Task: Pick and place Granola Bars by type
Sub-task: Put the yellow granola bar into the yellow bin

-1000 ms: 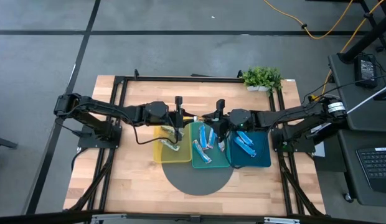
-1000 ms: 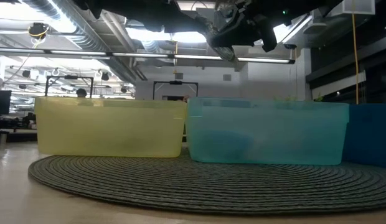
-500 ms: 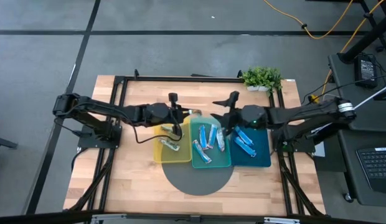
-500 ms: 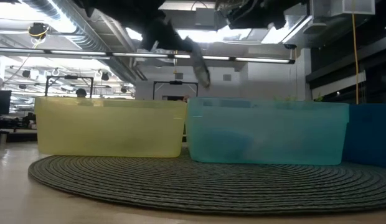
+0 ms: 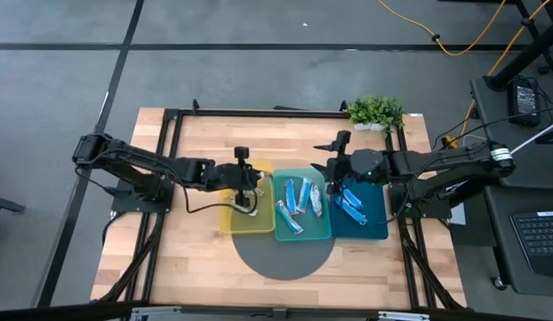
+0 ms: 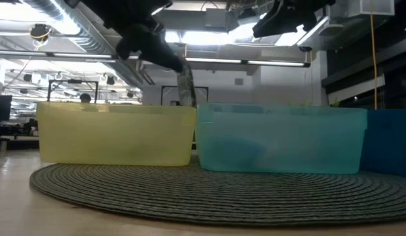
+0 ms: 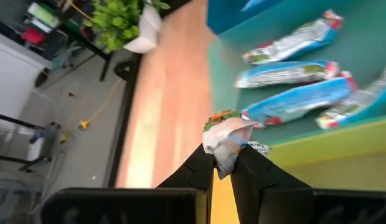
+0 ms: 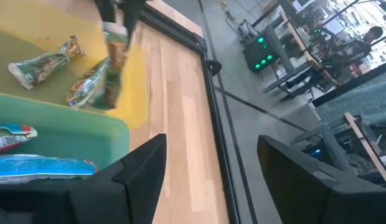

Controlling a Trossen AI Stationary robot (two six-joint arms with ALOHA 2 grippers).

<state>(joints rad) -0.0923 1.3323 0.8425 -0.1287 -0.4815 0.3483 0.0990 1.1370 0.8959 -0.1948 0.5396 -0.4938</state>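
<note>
Wood-topped counter (image 5: pixel 196 250) from overhead, with a round grey mat (image 5: pixel 285 254) and three trays side by side: yellow tray (image 5: pixel 230 223), teal tray (image 5: pixel 301 234), dark blue tray (image 5: pixel 375 227). Left gripper (image 5: pixel 250 198) hangs over the yellow one, right gripper (image 5: pixel 329 185) sits at the seam between teal and dark blue. Blue-and-white bars (image 5: pixel 296 198) lie in the teal tray, bright blue ones (image 5: pixel 350 205) in the dark blue.

Low view: the tray walls and a dangling wrapper (image 6: pixel 185 88) above the yellow rim.

Left wrist view: fingers (image 7: pixel 202 168) pressed together, pinching the crimped end of a silvery bar (image 7: pixel 225 138). It probably weighs next to nothing and the crinkly foil looks slippery, so the flat end seal seems the safest grab.

Right wrist view: fingers (image 8: pixel 140 165) spread, holding nothing; two greenish-tan bars (image 8: pixel 43 62) lie in yellow. No readable print anywhere.
</note>
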